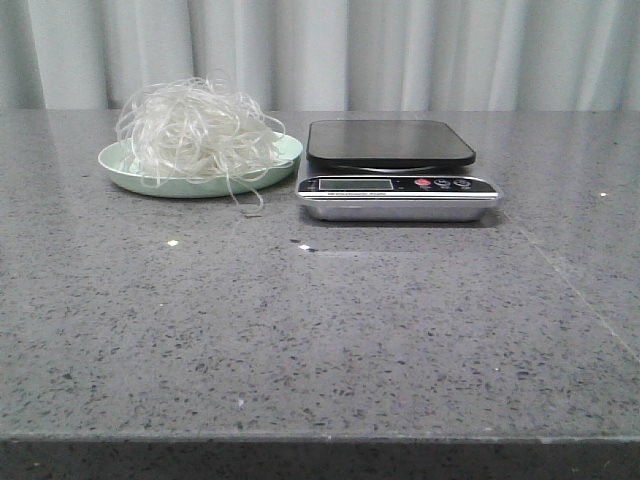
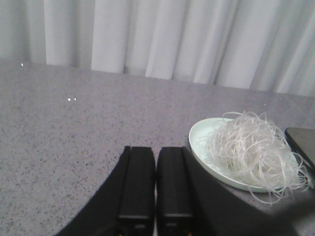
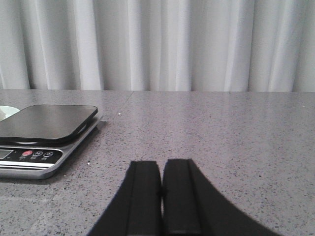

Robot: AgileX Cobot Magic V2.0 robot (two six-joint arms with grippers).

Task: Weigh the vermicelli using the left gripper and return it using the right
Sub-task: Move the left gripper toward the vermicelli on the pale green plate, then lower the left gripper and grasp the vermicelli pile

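You have a wide grey speckled surface (image 1: 320, 340) in front of you, with a pale curtain (image 1: 400, 50) behind it. Toward the back, the kitchen scale (image 1: 395, 170) sits with its dark platform bare, and just beside it on the robot's left is the pale green plate (image 1: 125, 165).

The vermicelli (image 1: 195, 130) is piled on that plate, a loose heap about as wide as the plate itself, with a few strands trailing over the rim toward the scale. Expect it to be very light and springy, with stiff, brittle threads that tangle (so one pinch will likely drag most of the heap along, and stray loops may snag on the plate rim or drop off). I would take hold near the dense middle of the mound, pinching deep enough to trap a thick bundle rather than a few outer loops, which would probably slip or snap.

Neither arm shows in the front view. In its wrist view the left gripper (image 2: 156, 184) has its fingers pressed together with only a sliver between them, holding nothing, near the plate. The right gripper (image 3: 161, 194) is likewise closed on nothing, off to the scale's right.
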